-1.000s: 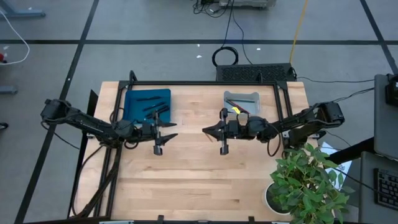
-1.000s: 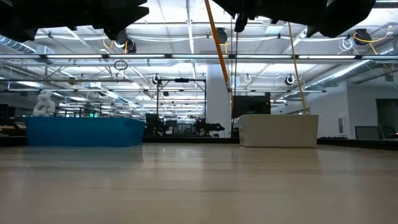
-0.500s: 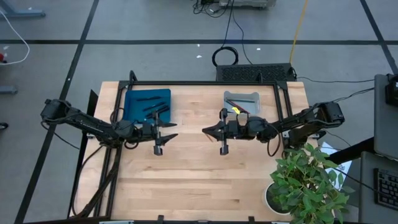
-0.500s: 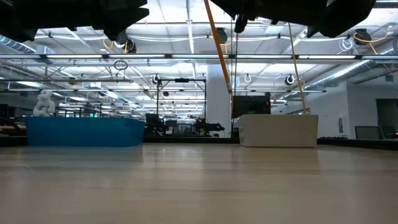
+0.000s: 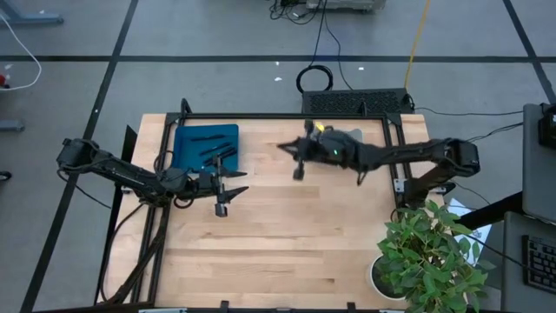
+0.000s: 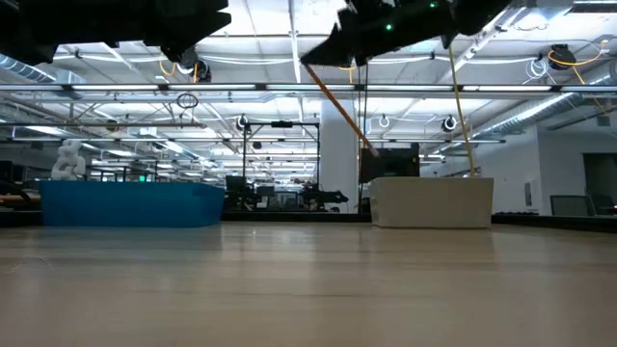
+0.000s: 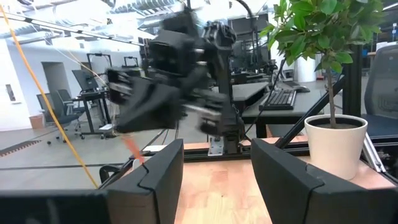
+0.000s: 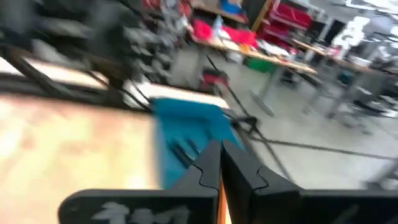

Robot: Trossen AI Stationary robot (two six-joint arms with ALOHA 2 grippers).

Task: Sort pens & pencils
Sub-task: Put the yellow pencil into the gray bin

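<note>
From above, the wooden table (image 5: 278,235) carries a blue tray (image 5: 207,145) near its far left corner with dark pens (image 5: 208,139) lying in it, and a grey tray (image 5: 347,139) near the far right corner, mostly covered by the right arm. The right gripper (image 5: 297,156) hangs above the far middle of the table, between the two trays, its jaws pinched together. The left gripper (image 5: 222,189) waits with its jaws apart just beside the blue tray's near edge, carrying nothing. No loose pen or pencil shows on the bare wood, so I would judge the sorting nearly finished.

At table height, the blue tray (image 6: 130,204) and the pale tray (image 6: 432,202) stand along the far edge, well apart. An orange pencil (image 6: 339,106) slants down from the right gripper (image 6: 328,50), held clear above the wood.

The left wrist view shows wide-set fingers (image 7: 155,180) with nothing between them and the other arm blurred ahead.

The right wrist view shows closed fingers (image 8: 208,168) with an orange sliver between them, and the blue tray (image 8: 186,130) beyond. This pencil seems to be the last piece left to put down.
</note>
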